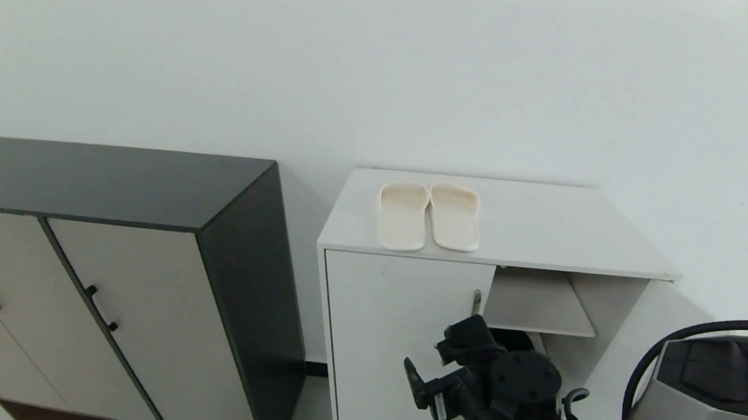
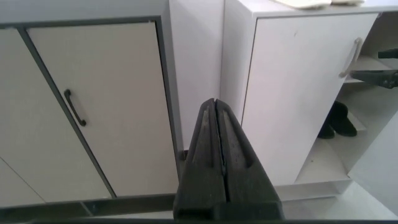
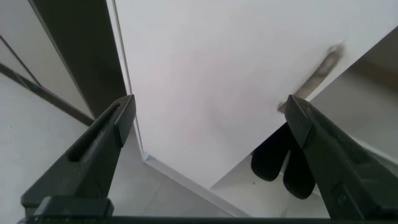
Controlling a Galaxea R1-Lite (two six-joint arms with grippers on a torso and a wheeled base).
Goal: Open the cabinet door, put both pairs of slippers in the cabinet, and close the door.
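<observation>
Judging cream slippers (image 1: pixel 430 215) atop cabinet (image 1: pixel 551 227), 12 o'clock: light, flexible foam; pinch adjoining inner edges together. Jaws spread on right gripper (image 3: pixel 208 109), pressed together on left gripper (image 2: pixel 215 106).

Left gripper (image 2: pixel 215 109) has fingers pressed together; right gripper (image 3: pixel 208 102) gapes wide.
</observation>
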